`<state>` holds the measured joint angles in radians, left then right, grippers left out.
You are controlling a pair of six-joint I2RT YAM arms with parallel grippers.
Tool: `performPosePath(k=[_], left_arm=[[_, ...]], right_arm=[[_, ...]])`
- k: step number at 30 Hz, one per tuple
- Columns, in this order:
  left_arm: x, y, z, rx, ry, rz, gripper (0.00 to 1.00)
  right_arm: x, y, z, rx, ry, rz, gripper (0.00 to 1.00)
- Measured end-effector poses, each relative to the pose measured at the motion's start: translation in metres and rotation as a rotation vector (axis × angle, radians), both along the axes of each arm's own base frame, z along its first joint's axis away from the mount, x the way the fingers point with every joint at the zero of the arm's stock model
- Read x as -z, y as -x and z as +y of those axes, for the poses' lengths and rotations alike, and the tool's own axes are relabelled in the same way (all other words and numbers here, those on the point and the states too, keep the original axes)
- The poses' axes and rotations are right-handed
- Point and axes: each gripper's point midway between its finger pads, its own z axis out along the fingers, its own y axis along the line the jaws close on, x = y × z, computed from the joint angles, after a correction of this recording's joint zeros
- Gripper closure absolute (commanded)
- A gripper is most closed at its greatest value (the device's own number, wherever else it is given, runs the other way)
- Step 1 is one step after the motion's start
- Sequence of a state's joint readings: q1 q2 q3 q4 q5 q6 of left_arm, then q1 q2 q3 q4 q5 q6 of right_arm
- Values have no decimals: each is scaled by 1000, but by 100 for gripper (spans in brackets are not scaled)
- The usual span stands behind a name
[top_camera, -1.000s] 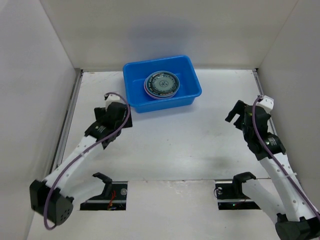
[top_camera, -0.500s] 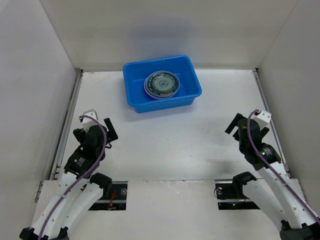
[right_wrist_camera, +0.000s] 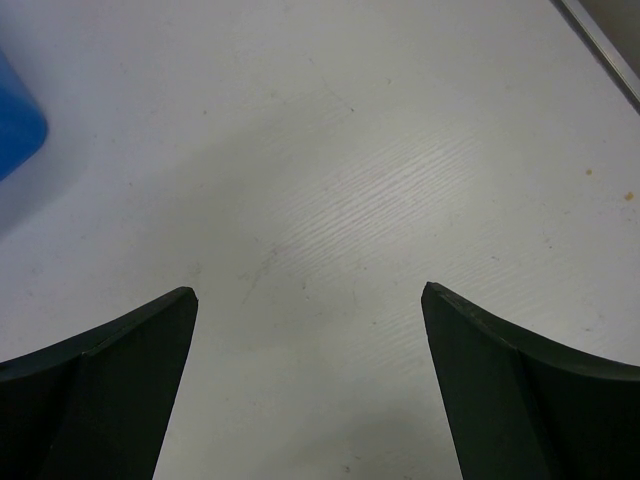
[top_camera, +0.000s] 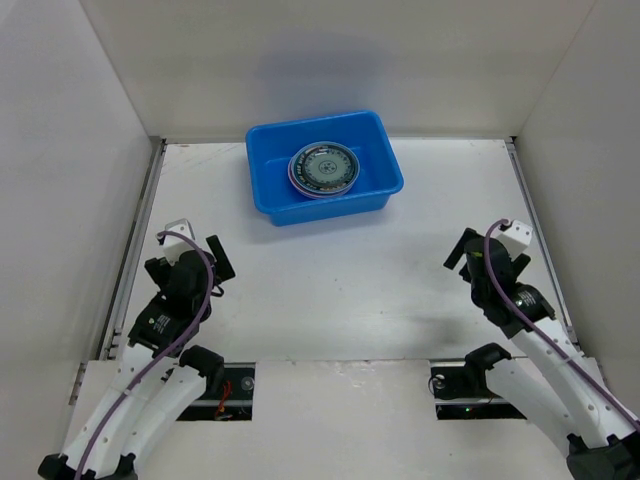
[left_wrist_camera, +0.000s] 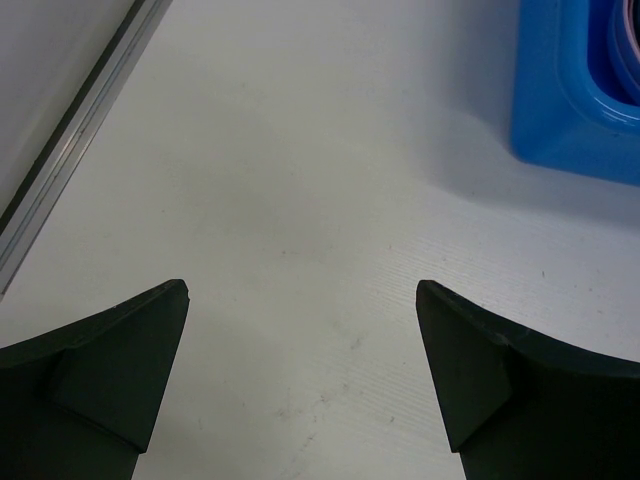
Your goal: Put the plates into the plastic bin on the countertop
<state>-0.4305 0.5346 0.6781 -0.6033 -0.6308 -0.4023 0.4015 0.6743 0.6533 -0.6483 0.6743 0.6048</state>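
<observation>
"Blue plastic bin [top_camera: 330, 205] first: where does it sit from above?"

"Top camera: it stands at the far middle of the white bench [top_camera: 350, 290]. Its long side runs across your view, turned slightly. The plates [top_camera: 322, 169] lie stacked inside it, a dark patterned one on top and a pinkish edge showing beneath. You cannot count the stack from here. No plate shows on the bench itself."

"And my arms?"

"Both are raised, around the middle of the bench's depth. Your left gripper [top_camera: 190, 258] is on the left, fingers spread, holding nothing. The bin lies ahead of it and to its right. Your right gripper [top_camera: 480, 250] is on the right, also spread and empty, with the bin ahead and to its left. Both are well apart from the bin, the left perhaps slightly nearer."

"Left wrist camera?"

"The left gripper [left_wrist_camera: 300, 290] shows as two dark fingers wide apart at the bottom, with bare bench between them. The bin's [left_wrist_camera: 570, 110] near corner fills the upper right. A sliver of the plates' [left_wrist_camera: 625, 40] rim peeks over its wall at the frame edge."

"Right wrist camera?"

"The right gripper [right_wrist_camera: 310, 292] looks the same, fingers apart over bare bench. Only a small blue patch of the bin [right_wrist_camera: 15, 110] shows at the left edge."

"So what does the next move turn on?"

"By my reading, nothing is left for you to carry. If another plate did turn up, the bin would be forward and inward from either arm."
</observation>
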Motion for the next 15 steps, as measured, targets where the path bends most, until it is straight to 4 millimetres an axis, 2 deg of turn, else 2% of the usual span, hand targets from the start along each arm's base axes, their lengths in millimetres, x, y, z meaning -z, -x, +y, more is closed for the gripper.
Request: performPosePath(k=[15], left_arm=[[3, -1, -1, 1, -7, 16, 0]], right_arm=[[-1, 0, 0, 4, -1, -4, 0]])
